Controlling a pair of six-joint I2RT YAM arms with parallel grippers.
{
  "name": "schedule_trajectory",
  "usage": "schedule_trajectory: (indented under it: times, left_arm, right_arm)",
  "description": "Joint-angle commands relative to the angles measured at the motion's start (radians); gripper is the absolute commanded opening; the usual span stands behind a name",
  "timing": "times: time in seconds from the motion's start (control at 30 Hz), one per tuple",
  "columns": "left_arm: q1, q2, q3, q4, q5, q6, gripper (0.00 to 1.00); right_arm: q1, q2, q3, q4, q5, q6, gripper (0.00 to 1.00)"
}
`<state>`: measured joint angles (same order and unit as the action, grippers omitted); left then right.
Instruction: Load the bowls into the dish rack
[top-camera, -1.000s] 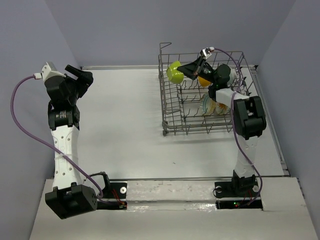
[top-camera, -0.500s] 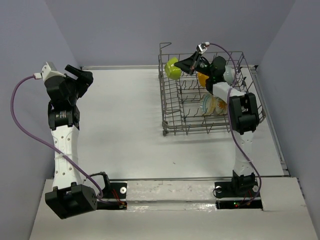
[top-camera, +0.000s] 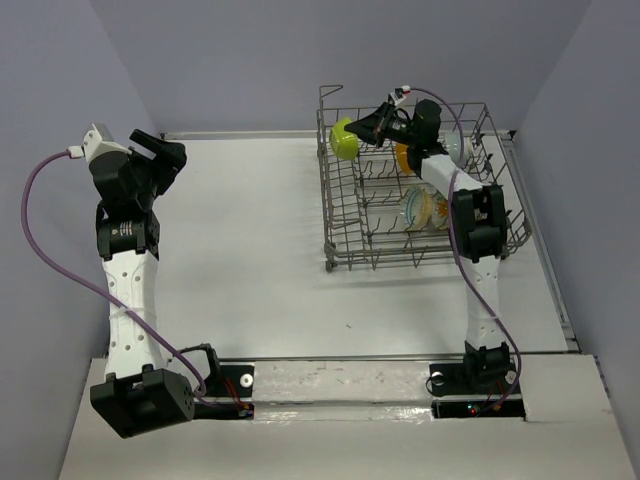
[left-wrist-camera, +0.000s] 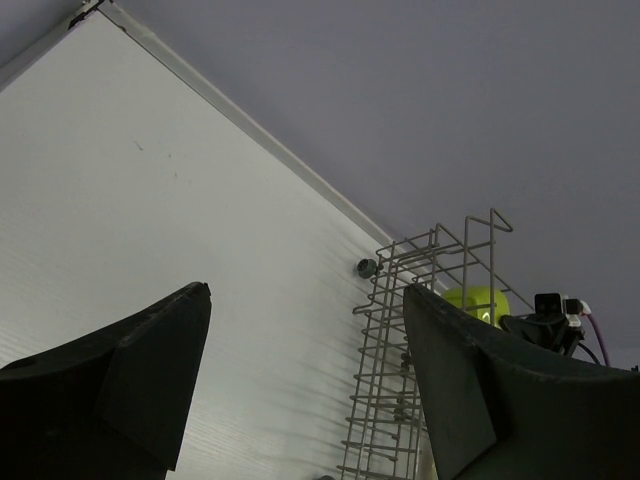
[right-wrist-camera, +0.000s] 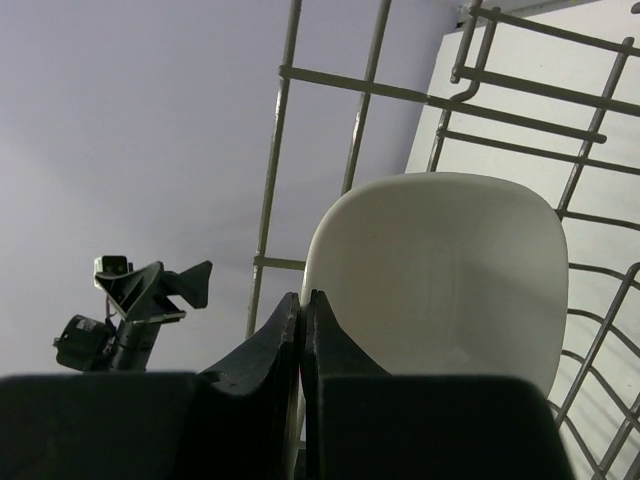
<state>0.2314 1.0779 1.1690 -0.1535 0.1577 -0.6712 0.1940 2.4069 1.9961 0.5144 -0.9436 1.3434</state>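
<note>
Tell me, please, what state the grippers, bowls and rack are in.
Left gripper: jaws open, empty.
Right gripper: jaws shut on the rim of the yellow-green bowl.
Yellow-green bowl: held at the far left end of the rack.
Orange bowl: in the rack.
Patterned bowl: in the rack.
Rack: upright, partly loaded.

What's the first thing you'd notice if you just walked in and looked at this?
The bright lime bowl jumps out first, pinched by the right claw up at the far left corner of the grey wire rack. More bowls sit lower down inside the rack. Over on the left side of the white table, the left claw hangs open, holding nothing.
</note>
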Motion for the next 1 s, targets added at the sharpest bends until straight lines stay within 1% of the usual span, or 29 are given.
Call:
schedule_trajectory:
  times: [0.0, 0.13, 0.33, 0.37, 0.4, 0.47, 0.73, 0.97]
  left_arm:
    - [0.006, -0.019, 0.0, 0.04, 0.017, -0.002, 0.86]
    - [0.008, -0.022, 0.001, 0.038, 0.016, -0.002, 0.86]
    - [0.006, -0.022, 0.003, 0.04, 0.022, -0.004, 0.86]
    - [0.008, -0.021, 0.003, 0.039, 0.023, -0.005, 0.86]
    - [0.008, -0.021, 0.004, 0.038, 0.023, -0.005, 0.86]
    - [0.008, -0.022, 0.003, 0.038, 0.023, -0.004, 0.86]
    - [0.006, -0.026, 0.0, 0.04, 0.026, -0.004, 0.86]
    - [0.006, -0.027, 0.0, 0.037, 0.026, -0.002, 0.87]
  right_arm:
    - [0.004, 0.024, 0.082, -0.031, -0.034, 0.025, 0.01]
    - [0.004, 0.035, 0.092, -0.069, -0.024, 0.01, 0.01]
    - [0.004, 0.017, 0.121, -0.256, 0.017, -0.142, 0.01]
    - [0.004, 0.015, 0.13, -0.289, 0.023, -0.191, 0.01]
    - [0.013, 0.012, 0.142, -0.35, 0.037, -0.214, 0.01]
    - [0.013, 0.006, 0.139, -0.39, 0.043, -0.256, 0.01]
    - [0.053, 0.011, 0.101, -0.416, 0.043, -0.288, 0.01]
    - [0.053, 0.015, 0.098, -0.462, 0.071, -0.332, 0.01]
